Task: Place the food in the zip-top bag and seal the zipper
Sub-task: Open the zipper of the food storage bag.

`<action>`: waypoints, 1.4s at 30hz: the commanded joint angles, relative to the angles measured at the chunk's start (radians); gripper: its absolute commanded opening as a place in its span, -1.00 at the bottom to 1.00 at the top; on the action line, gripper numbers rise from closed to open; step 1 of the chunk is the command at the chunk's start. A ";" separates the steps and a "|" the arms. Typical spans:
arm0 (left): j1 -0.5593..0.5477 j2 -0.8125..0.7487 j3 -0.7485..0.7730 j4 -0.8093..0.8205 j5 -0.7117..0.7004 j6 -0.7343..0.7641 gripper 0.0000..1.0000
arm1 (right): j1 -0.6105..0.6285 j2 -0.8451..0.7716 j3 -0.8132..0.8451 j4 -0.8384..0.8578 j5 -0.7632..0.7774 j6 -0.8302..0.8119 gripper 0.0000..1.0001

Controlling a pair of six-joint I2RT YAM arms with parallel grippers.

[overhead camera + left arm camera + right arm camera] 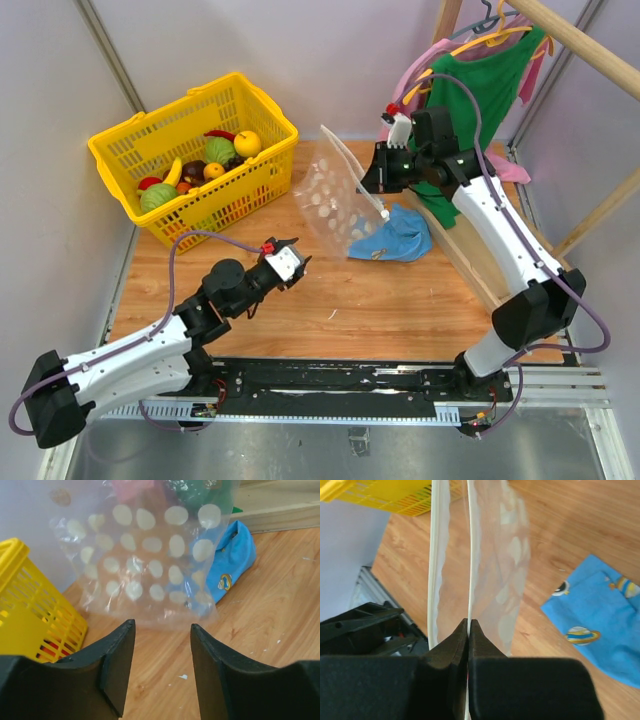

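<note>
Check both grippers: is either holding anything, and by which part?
Right gripper is shut on the zip-top bag, pinching one zipper strip at its mouth. Left gripper is open, holding nothing.

No text, number, brand or sign can be read in any view. The blue cloth [600, 625], at the lower right of the right wrist view, carries only small space-themed pictures. The zip-top bag [495, 555], upper centre, shows no lettering.
</note>
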 commanded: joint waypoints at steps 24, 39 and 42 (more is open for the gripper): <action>0.020 0.171 0.440 -0.380 -0.287 -1.190 0.40 | 0.365 -0.235 -0.432 0.354 0.676 -0.119 -0.99; 0.121 0.250 0.413 -0.390 -0.217 -1.364 0.31 | 0.497 -0.201 -0.463 0.396 0.742 -0.087 -0.99; 0.121 0.243 0.377 -0.363 -0.230 -1.383 0.23 | 0.505 -0.197 -0.460 0.396 0.742 -0.088 -0.99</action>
